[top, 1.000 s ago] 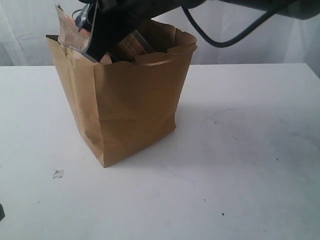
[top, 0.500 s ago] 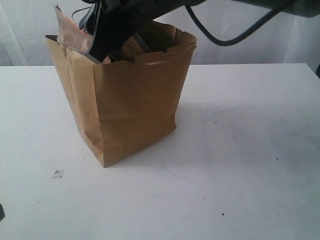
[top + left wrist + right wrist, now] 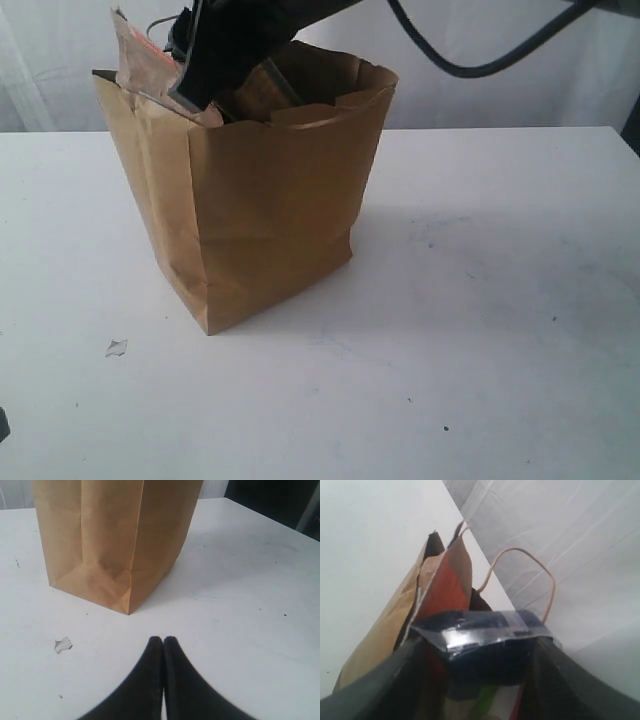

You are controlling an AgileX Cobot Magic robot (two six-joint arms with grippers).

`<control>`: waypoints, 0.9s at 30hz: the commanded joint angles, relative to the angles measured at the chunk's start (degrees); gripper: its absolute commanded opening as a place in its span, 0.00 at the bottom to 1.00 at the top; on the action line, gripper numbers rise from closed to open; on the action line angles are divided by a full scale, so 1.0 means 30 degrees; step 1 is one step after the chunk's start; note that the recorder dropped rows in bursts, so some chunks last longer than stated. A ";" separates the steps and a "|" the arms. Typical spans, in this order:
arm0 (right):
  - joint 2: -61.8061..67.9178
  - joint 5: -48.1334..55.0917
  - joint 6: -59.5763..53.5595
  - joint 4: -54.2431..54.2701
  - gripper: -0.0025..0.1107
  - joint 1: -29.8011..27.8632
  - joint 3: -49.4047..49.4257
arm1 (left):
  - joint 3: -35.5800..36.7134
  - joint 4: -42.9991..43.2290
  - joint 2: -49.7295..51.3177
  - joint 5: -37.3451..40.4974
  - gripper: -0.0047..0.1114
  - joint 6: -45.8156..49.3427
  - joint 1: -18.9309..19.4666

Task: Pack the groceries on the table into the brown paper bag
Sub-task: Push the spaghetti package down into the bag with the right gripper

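Blue-ended spaghetti pack (image 3: 470, 627): in brown paper bag (image 3: 270, 220) mouth, between the spread jaws of right gripper (image 3: 479, 650); left gripper (image 3: 163, 641) closed, fingers together, near bag base.

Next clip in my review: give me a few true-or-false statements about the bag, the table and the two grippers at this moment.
1. The brown paper bag stands upright on the table. True.
2. The left gripper is open. False: its fingers are pressed together.
3. A tin can stands on the table beside the bag. False: no can shows there; a small white scrap lies near the bag.
4. The right gripper is at the bag's mouth. True.
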 commanded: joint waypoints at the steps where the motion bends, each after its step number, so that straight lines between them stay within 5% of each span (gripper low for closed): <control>1: -0.0460 -0.0138 0.0456 -0.0131 0.54 -0.0098 -0.0162 | 0.0047 -0.0105 -0.0087 -0.0074 0.04 0.0010 -0.0100; 27: -0.0539 0.1098 0.0810 -0.0013 0.56 -0.0098 -0.0162 | 0.0047 -0.0105 -0.0087 -0.0074 0.04 0.0010 -0.0100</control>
